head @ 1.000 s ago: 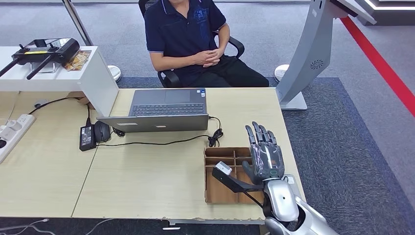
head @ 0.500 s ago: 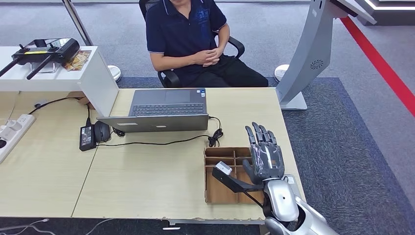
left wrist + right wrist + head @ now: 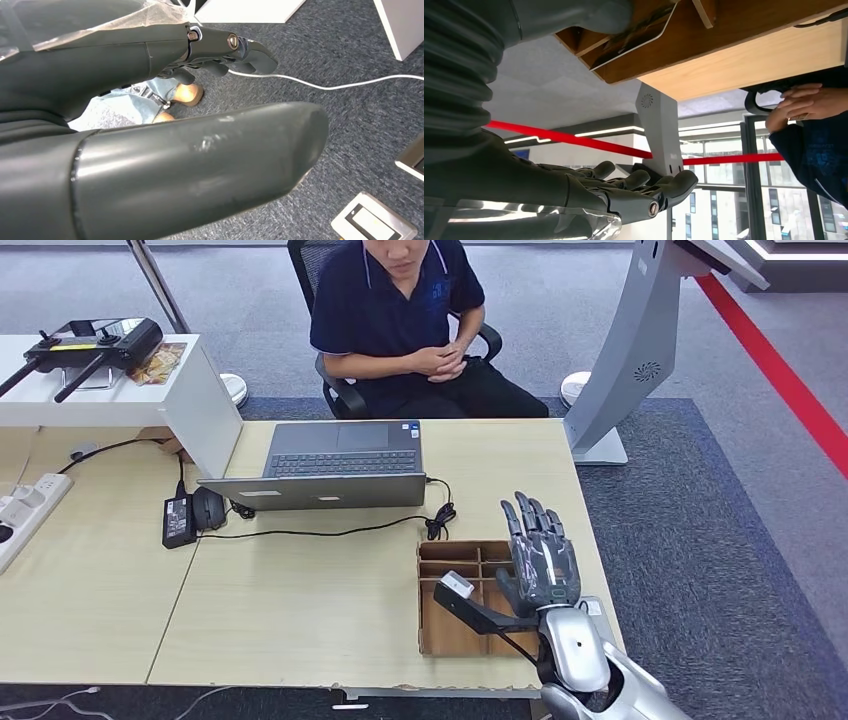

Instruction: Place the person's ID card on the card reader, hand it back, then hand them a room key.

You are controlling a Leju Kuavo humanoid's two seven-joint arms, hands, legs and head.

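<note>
Head view: the robot's right hand, fingers spread and holding nothing, hovers over the wooden tray at the desk's near right, the seated person far beyond; no ID card visible.

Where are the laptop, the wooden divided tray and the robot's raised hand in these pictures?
laptop point(image 3: 345, 462), head view, on its keyboard.
wooden tray point(image 3: 447, 638), head view, on a bare near compartment.
right hand point(image 3: 543, 562), head view, on the back of the hand.
</note>
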